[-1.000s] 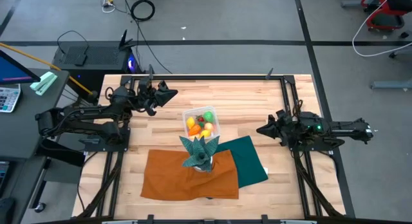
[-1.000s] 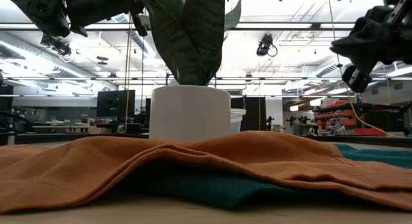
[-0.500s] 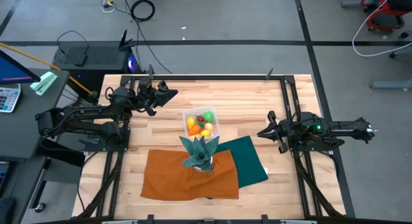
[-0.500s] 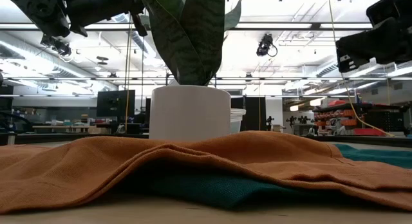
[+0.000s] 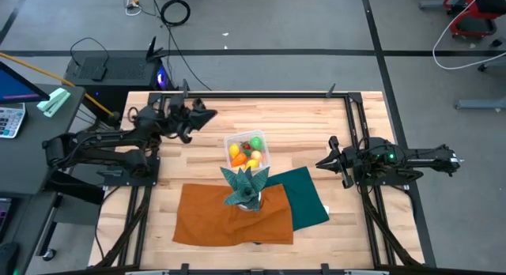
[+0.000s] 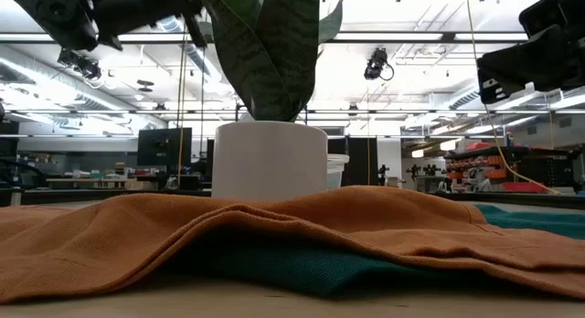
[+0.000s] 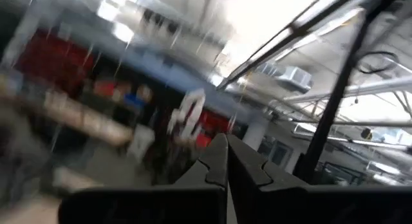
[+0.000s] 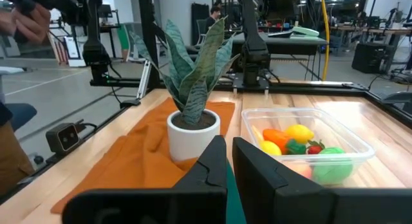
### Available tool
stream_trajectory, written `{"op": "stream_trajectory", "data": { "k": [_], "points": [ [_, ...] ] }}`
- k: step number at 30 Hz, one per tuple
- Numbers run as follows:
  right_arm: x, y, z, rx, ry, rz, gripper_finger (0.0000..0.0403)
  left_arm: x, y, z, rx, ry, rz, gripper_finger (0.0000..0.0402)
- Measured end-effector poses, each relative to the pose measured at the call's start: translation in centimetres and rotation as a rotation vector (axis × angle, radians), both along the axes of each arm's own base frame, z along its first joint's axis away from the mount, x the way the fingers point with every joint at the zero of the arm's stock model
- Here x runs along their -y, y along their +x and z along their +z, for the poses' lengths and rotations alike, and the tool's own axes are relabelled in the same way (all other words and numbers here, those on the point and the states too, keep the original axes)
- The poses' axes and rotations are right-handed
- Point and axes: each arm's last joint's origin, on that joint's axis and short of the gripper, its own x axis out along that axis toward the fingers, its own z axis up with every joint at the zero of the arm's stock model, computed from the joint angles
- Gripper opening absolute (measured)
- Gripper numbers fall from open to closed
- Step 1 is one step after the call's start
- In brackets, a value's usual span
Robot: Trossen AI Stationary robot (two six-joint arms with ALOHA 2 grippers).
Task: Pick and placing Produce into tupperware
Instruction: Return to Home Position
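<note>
The produce [image 5: 246,152], small yellow, orange, green and red toy pieces, lies inside a clear plastic container [image 5: 264,151] that stands on the wooden table. The right wrist view shows the produce [image 8: 293,139] in the container [image 8: 360,147] too. My left gripper [image 5: 212,113] hangs shut in the air to the far left of the container. In its own view the left gripper [image 7: 226,163] points up into the room. My right gripper [image 5: 319,161], shut, hovers to the right of the container. The right gripper [image 8: 229,156] faces the plant and the container.
A teal spiky plant [image 5: 245,184] in a white pot [image 6: 270,158] stands on an orange cloth [image 5: 233,213] just in front of the container. A teal cloth [image 5: 307,194] lies partly under the orange one. Metal rails [image 5: 348,109] frame the table. A person's hand [image 8: 26,18] shows beyond the table.
My right gripper has rolled about its wrist and drawn back slightly toward the table's right edge, staying in the air. The produce, container, plant and cloths have not moved.
</note>
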Motion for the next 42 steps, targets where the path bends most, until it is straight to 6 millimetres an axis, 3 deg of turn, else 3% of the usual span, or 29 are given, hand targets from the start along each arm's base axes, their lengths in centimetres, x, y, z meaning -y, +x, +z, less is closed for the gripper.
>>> {"op": "stream_trajectory", "data": {
  "k": [8, 16, 23, 26, 32, 42],
  "points": [
    [0.0, 0.0, 0.0, 0.000, 0.001, 0.000, 0.0000, 1.3, -3.1, 2.9, 0.142, 0.252, 0.156, 0.0007],
    [0.0, 0.0, 0.0, -0.001, 0.003, 0.000, 0.0000, 2.7, -5.9, 3.5, 0.010, 0.260, 0.545, 0.0008],
    [0.0, 0.0, 0.0, -0.001, 0.003, 0.000, 0.0000, 4.3, -7.1, 4.2, 0.076, 0.373, 0.589, 0.0006],
    [0.0, 0.0, 0.0, -0.001, 0.003, 0.000, 0.0000, 4.7, -7.7, 3.4, 0.146, 0.383, 0.592, 0.0011],
    [0.0, 0.0, 0.0, -0.001, 0.003, -0.001, 0.0000, 5.1, -8.4, -0.7, 0.232, 0.376, 0.503, 0.0004],
    [0.0, 0.0, 0.0, 0.000, 0.003, -0.001, 0.0000, 5.3, -8.4, -4.1, 0.191, 0.334, 0.420, 0.0005]
  ]
}}
